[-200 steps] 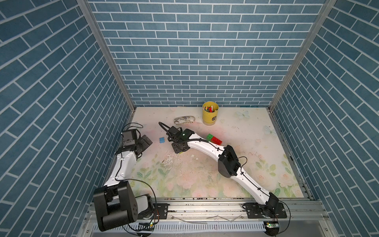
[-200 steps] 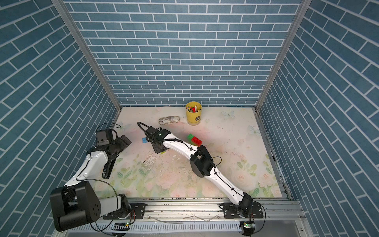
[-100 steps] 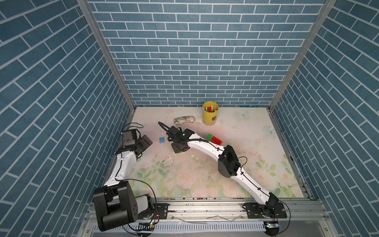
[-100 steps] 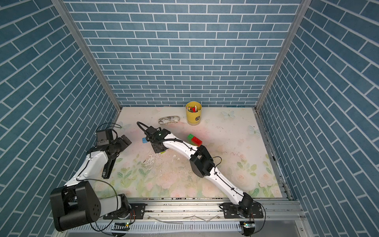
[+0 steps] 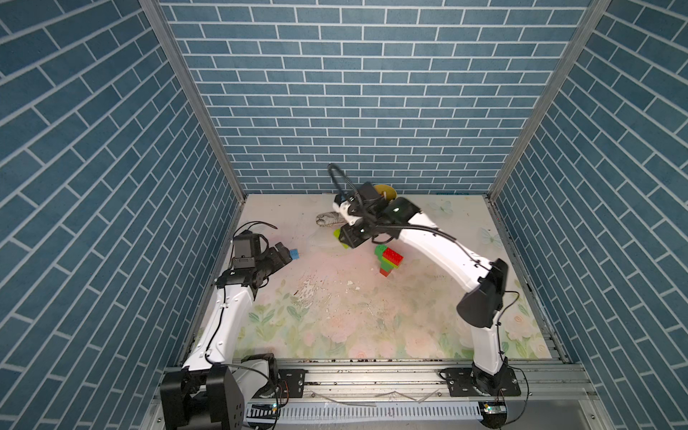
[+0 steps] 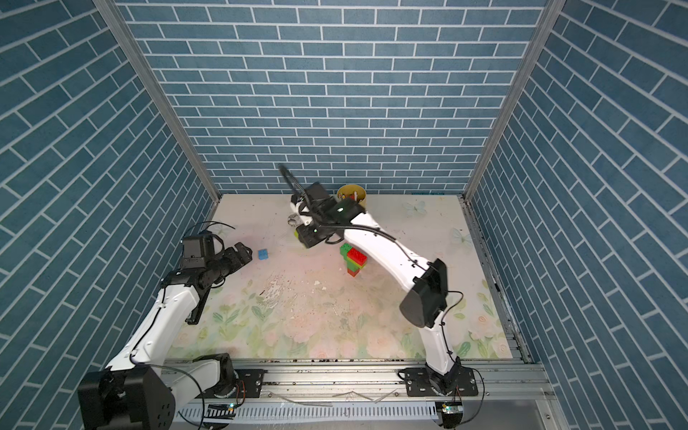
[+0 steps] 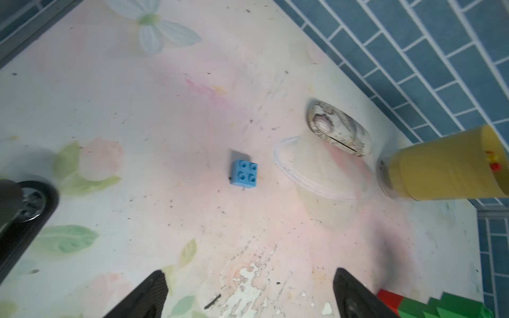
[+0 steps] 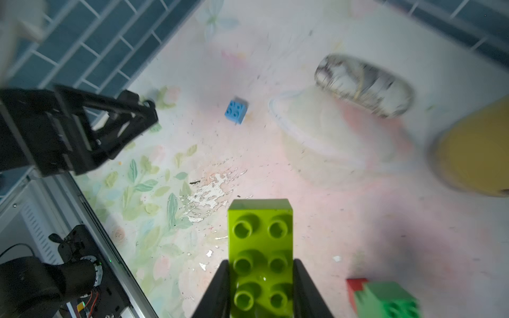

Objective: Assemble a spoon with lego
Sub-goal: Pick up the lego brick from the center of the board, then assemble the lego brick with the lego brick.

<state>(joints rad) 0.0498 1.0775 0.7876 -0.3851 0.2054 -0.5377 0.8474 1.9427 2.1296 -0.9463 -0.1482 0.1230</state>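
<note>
1. Floral table (image 5: 335, 316): scuffed work surface, with a yellow cup (image 6: 352, 195) at the back wall.
2. Right gripper (image 8: 261, 268): raised above the mat towards the back, fingers clamped on the narrow sides of a lime brick. I judge the step in hand to be carrying this brick to the spoon. The next move calls for squaring it over the head's studs and pressing down, likely with the idle hand bracing.
3. Left gripper (image 7: 249, 275): jaws spread wide with nothing between them, at the left edge.
4. Spoon (image 5: 387, 260), part-built: red, lime and green bricks joined, mid-table near the right gripper. Its long axis runs upright, red stem end down on the table. From above I can tell that it stands.
5. Lime brick (image 8: 261, 234): oblong, studs facing the wrist camera, long axis in line with the fingers and jutting past their tips.
6. Light-blue brick (image 7: 244, 174): square, studs up, loose on the mat ahead of the left gripper and apart from it.
</note>
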